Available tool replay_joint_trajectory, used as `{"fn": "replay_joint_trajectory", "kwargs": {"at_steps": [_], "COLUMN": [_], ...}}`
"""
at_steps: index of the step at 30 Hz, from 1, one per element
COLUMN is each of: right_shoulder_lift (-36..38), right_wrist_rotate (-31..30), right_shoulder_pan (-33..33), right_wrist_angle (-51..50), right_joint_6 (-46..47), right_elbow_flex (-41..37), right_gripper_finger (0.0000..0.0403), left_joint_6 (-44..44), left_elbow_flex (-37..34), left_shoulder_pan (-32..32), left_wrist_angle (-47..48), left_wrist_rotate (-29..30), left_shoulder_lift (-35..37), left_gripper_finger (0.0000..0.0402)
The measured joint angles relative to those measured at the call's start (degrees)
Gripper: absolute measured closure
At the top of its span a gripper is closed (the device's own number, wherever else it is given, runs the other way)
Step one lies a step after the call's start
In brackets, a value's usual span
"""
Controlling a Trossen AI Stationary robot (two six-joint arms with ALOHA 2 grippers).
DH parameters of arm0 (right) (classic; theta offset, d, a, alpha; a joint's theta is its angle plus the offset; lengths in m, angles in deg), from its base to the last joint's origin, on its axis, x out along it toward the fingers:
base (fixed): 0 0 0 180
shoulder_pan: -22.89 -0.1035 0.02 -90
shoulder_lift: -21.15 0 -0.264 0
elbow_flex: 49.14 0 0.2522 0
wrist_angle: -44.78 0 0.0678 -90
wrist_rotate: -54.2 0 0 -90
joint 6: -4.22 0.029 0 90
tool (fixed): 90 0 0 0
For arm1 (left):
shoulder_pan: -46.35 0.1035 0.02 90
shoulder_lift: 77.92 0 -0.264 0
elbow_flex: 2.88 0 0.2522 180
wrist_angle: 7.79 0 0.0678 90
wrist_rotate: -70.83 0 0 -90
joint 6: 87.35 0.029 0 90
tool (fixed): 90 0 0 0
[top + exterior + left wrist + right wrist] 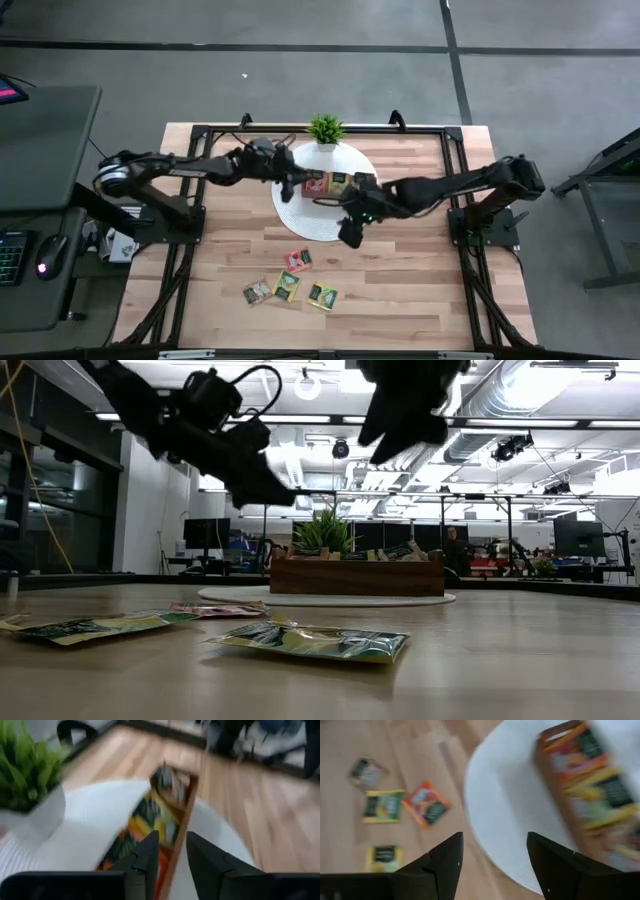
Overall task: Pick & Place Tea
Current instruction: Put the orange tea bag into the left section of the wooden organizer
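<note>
High view: four tea sachets (289, 284) lie loose on the wood, near-side of white mat (300, 222). R gripper (350, 235), jaws wide, empty, at mat's near edge — closer. L gripper (290, 186) over tray (335, 184), jaws slightly apart, nothing held.

The table (400, 300) was light, smooth wood. The tea bags (310, 641) had shiny wrappers, and the tray (355, 576) was dark brown wood.

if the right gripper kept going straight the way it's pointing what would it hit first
Probably the round white mat: the right gripper, fingers open and empty, frames the mat's edge beside bare table. The wooden tray of tea sits off to one side. Depth is unclear.
</note>
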Motion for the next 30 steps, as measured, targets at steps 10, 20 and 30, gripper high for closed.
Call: {"fn": "replay_joint_trajectory", "kwargs": {"at_steps": [10, 20, 30], "right_shoulder_lift": [0.1, 0.1, -3.9], "right_wrist_rotate": [5.3, 2.9, 8.6], "right_shoulder_pan": [-0.6, 0.2, 2.1], "right_wrist_angle": [29.6, 33.5, 34.6], "right_joint_6": [4.9, 15.0, 27.8], "right_elbow_flex": [-15.8, -16.9, -16.8], "right_gripper_finger": [0.0187, 0.0187, 0.0187], "left_joint_6": [2.5, -8.6, -13.7], "left_elbow_flex": [-0.1, -0.1, -0.1], "left_shoulder_pan": [-18.5, -33.5, -40.2], "left_wrist_angle": [23.9, 26.9, 24.8], "left_wrist_rotate": [14.8, 21.9, 21.6], "left_shoulder_lift": [8.7, 3.2, -2.9], "left_gripper_finger": [0.0396, 0.0401, 0.0401]}}
